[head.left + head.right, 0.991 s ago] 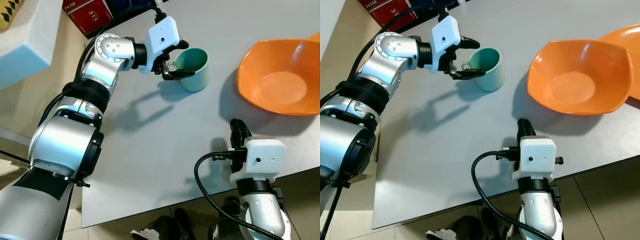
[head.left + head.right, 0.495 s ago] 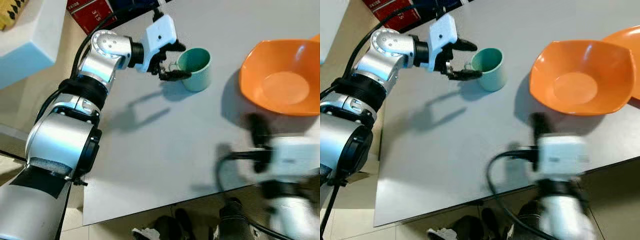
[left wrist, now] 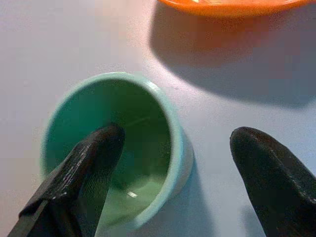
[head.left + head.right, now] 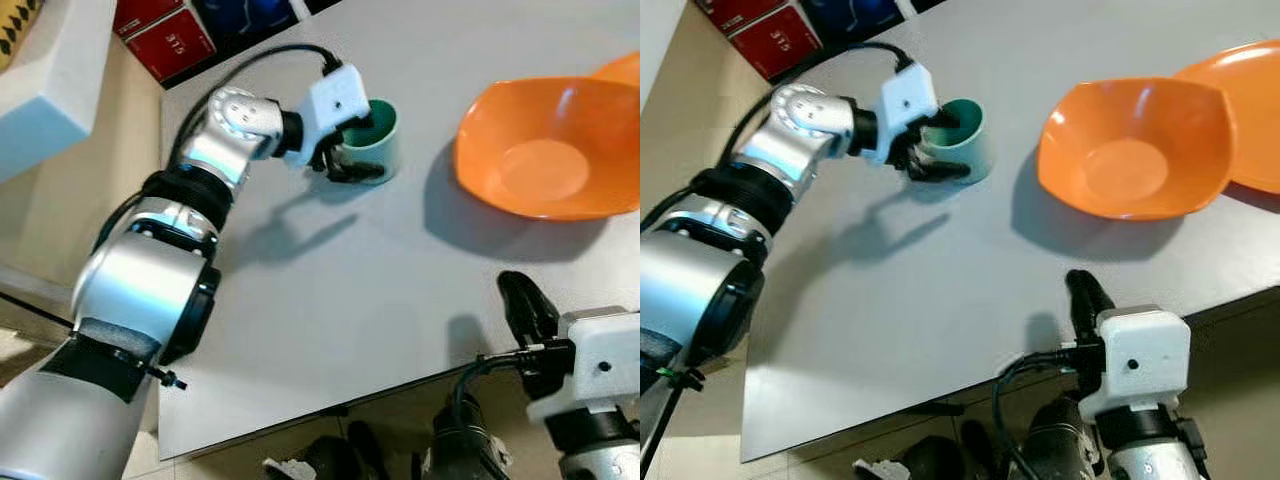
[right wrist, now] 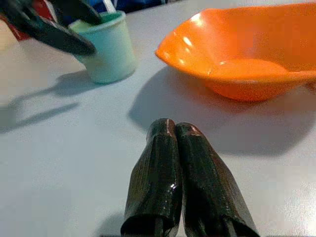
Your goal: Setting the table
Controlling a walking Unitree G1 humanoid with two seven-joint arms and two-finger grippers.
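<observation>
A mint-green mug (image 4: 380,143) stands upright on the grey table (image 4: 330,290), toward its far left. My left gripper (image 4: 362,148) is open and straddles the mug's wall. One finger (image 3: 94,158) is down inside the mug (image 3: 168,133) and the other finger (image 3: 266,168) is outside, apart from the wall. An orange bowl (image 4: 540,165) sits to the right of the mug, and an orange plate (image 4: 1250,120) lies partly behind it. My right gripper (image 5: 173,129) is shut and holds nothing, low over the table near its front edge (image 4: 520,300).
Red boxes (image 4: 165,30) lie on the floor beyond the table's far left corner. A white and pale blue piece of furniture (image 4: 50,80) stands to the left. Bare grey tabletop lies between the mug and the front edge.
My left gripper has pushed onto the mug, so one finger now sits inside it. My right arm has swung right and back toward the table's front edge. The camera has shifted a little.
</observation>
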